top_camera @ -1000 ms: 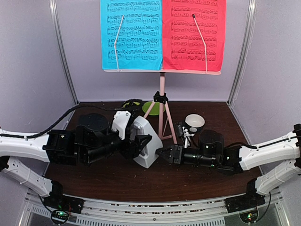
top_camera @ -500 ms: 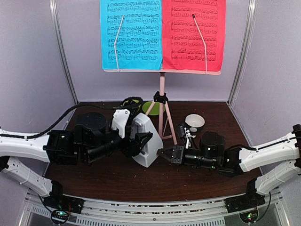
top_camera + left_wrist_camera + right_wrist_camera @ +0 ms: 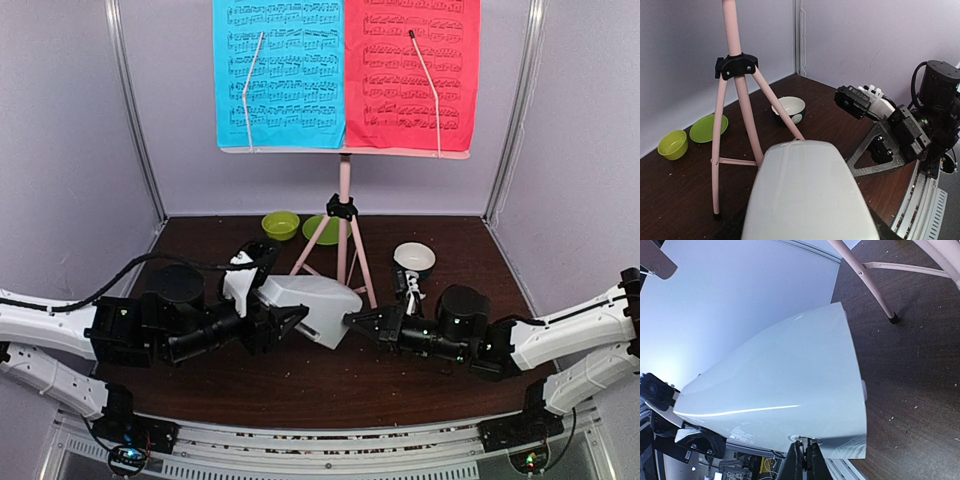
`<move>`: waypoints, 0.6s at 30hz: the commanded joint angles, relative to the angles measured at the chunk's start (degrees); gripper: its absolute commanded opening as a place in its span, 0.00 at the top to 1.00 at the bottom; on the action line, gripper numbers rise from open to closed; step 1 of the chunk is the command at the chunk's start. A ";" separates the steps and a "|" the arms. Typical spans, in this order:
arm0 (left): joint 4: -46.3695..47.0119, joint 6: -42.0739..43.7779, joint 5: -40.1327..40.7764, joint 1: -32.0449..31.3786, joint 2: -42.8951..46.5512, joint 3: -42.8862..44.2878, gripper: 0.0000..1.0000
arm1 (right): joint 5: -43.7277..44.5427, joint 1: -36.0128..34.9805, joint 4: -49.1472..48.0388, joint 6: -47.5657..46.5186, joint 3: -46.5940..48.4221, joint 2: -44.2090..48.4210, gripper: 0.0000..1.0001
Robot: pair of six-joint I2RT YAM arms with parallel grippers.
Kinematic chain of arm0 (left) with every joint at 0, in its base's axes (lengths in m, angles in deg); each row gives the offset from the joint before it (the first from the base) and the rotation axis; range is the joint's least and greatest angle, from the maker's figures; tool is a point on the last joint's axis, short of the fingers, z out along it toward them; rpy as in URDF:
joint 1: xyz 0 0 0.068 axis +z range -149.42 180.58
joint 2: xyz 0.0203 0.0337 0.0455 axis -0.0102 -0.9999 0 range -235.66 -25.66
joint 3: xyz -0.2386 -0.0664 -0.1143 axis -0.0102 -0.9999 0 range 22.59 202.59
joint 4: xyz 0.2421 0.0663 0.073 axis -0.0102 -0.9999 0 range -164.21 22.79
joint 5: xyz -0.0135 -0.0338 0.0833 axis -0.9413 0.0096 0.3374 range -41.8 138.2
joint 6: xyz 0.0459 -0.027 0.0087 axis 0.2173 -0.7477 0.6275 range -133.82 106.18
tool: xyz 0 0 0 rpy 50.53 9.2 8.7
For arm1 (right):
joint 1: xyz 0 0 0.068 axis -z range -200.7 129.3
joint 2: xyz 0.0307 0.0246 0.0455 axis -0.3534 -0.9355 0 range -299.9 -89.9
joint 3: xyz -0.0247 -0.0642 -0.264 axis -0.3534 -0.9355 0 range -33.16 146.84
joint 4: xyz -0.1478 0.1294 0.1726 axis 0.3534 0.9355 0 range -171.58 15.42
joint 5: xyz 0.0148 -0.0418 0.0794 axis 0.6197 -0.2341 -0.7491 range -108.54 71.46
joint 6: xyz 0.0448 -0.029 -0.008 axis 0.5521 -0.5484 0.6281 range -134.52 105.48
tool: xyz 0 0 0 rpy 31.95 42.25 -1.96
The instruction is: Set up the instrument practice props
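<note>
The white pyramid metronome (image 3: 310, 300) lies tipped on its side well above the table, in front of the pink tripod music stand (image 3: 344, 200). My left gripper (image 3: 272, 318) is shut on it; in the left wrist view the metronome (image 3: 810, 195) hides the fingers. My right gripper (image 3: 352, 320) is at its right end. In the right wrist view the gripper (image 3: 807, 446) is shut on a small tab in a round recess of the metronome (image 3: 780, 385). The blue sheet (image 3: 278, 70) and red sheet (image 3: 410, 70) stand on the stand's desk.
A lime green bowl (image 3: 280, 224) and plate (image 3: 320, 229) sit at the back, by the stand's legs. A white bowl with a dark base (image 3: 414, 259) sits behind my right arm. The stand's legs (image 3: 735, 125) are close behind the metronome. Purple walls enclose the table.
The metronome has gone from upright to lying on its side. My left arm has pulled back and lower with it. My right gripper has followed to its right end.
</note>
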 commanded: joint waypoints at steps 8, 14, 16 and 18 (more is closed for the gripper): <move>4.99 -2.18 -0.14 -0.49 1.49 1.93 1.00 | 4.24 2.51 -5.39 7.76 3.62 -5.56 1.00; -2.26 -6.02 12.70 -0.11 -4.49 10.75 1.00 | 0.92 0.90 8.46 -4.34 6.82 -5.09 0.82; -5.60 -9.52 14.81 0.66 -6.76 12.52 1.00 | 0.88 0.75 7.36 -4.56 4.46 -4.35 0.76; -7.99 -13.54 13.99 2.06 -8.75 13.61 1.00 | 0.92 0.78 7.39 -4.61 2.42 -3.41 0.64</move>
